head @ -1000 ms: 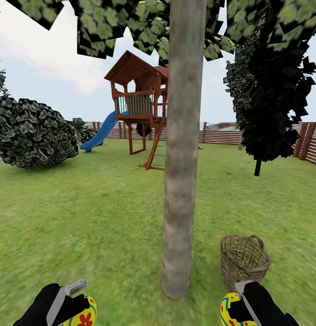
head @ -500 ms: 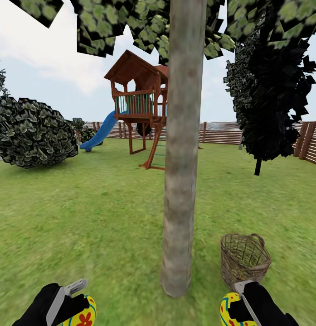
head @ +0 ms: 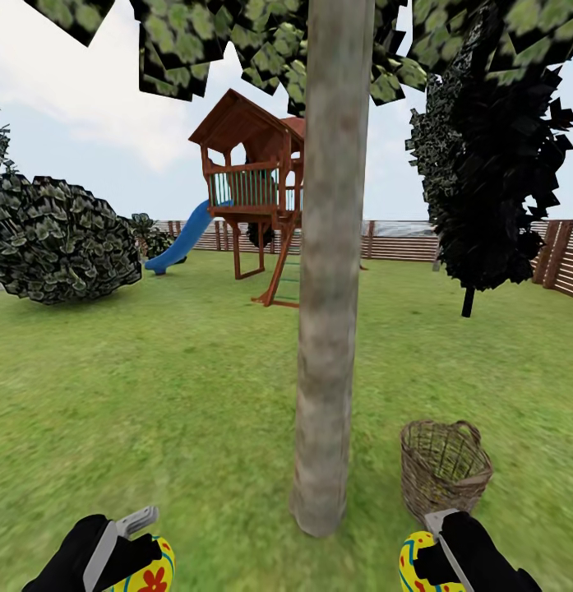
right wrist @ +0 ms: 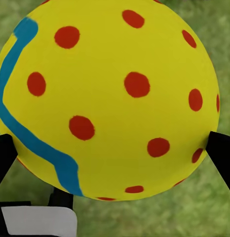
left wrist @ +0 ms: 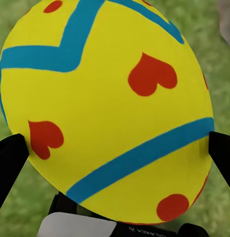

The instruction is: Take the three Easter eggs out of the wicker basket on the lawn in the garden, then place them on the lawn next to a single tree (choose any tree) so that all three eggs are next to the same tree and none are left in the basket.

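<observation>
Head view: tree (head: 327, 329) trunk at centre, rooted in the lawn (head: 171, 395); basket (head: 444, 469) just beside it at 4 o'clock, its inside too dim to read. Left end effector (head: 134, 543) at 7 o'clock and right end effector (head: 434, 547) at 5 o'clock each grip an egg, cut by the lower edge. Left wrist view: hearts egg (left wrist: 107, 111), blue bands and red hearts, clamped between both dark fingers (left wrist: 8, 163). Right wrist view: dotted egg (right wrist: 110, 98), red dots and a blue zigzag, likewise clamped. Open grass spreads from 9 to 11 o'clock toward a bush (head: 60, 242) and play tower (head: 253, 189); fence (head: 557, 259) bounds the far side.
</observation>
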